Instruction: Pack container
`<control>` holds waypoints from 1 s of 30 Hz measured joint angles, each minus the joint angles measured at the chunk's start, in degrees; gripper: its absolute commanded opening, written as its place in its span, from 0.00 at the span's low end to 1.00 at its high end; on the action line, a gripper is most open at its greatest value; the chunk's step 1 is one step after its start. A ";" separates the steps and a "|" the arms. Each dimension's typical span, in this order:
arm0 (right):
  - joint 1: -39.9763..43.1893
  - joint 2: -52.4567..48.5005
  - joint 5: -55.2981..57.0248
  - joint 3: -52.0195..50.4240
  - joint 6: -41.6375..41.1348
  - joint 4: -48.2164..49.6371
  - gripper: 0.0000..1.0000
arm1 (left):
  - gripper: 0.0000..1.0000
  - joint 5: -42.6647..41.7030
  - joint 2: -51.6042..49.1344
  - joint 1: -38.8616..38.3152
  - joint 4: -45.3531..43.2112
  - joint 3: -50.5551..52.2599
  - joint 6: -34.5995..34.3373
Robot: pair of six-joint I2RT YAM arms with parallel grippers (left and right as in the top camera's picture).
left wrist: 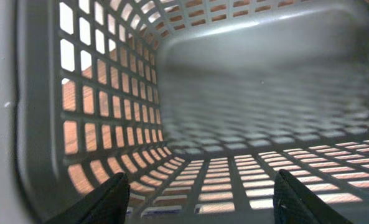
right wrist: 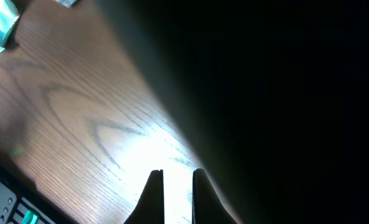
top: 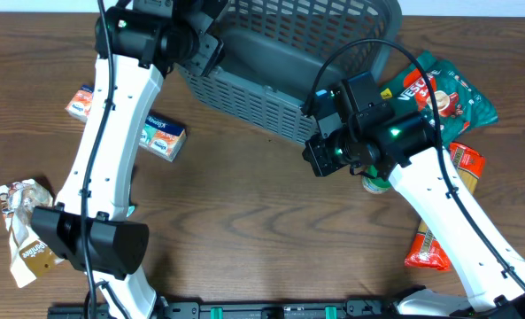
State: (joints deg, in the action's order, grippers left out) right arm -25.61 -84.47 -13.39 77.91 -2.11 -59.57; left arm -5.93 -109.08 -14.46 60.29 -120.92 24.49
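L gripper [left wrist: 200, 208]: fingers [left wrist: 103, 200] wide apart, nothing btwn them, tips just inside the container [left wrist: 265, 74]. Overhead, L arm [top: 111, 133] rises from its base at the near-left edge to the far edge. Its wrist bends right over the container's left end.

R gripper [right wrist: 177, 198]: fingers all but together, only a thin slit w/ wood showing thru, holding nothing. R arm [top: 448, 204] comes from the near-right corner and reaches diagonally toward centre. Its head sits low by the right end of the container's near wall; touching or not, can't tell.

Hard to read: over half the R wrist view is plain black. Container's far side is cut off at the far edge in the overhead view. L wrist view is blurred toward the back.

Container is dark grey plastic at the far edge, centre to right. Its walls are a lattice of rectangular slots under a rolled rim, w/ one smooth solid panel inside.

Worktop [top: 244, 221] is brown wood, strong grain. A tissue box [top: 162, 136] lies left of the container. A glossy green pouch [top: 443, 93] is at the far-right, a crinkled bag [top: 23, 230] near-left and a red packet [top: 426, 248] near-right.
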 measured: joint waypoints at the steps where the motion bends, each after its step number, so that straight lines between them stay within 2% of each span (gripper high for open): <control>1: 0.02 0.00 0.15 0.00 -0.02 -0.04 0.01 | 0.60 0.04 -0.15 0.00 0.33 0.00 0.00; 8: 1.33 0.31 0.15 0.00 -0.02 -0.33 0.01 | 0.59 -0.31 -0.24 -0.04 5.29 -0.79 -0.04; 14: 5.62 0.50 0.59 -0.11 -0.37 0.13 0.01 | 0.59 -0.44 -0.24 -0.37 9.14 -0.83 -0.07; 30: 8.17 0.52 3.74 0.04 -2.91 0.31 0.01 | 0.59 0.37 -0.22 -6.64 11.23 -0.83 -0.24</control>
State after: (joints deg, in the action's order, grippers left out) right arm -17.43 -83.94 -9.65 77.95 -5.02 -59.27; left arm -5.56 -109.30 -21.10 71.53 -121.75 24.25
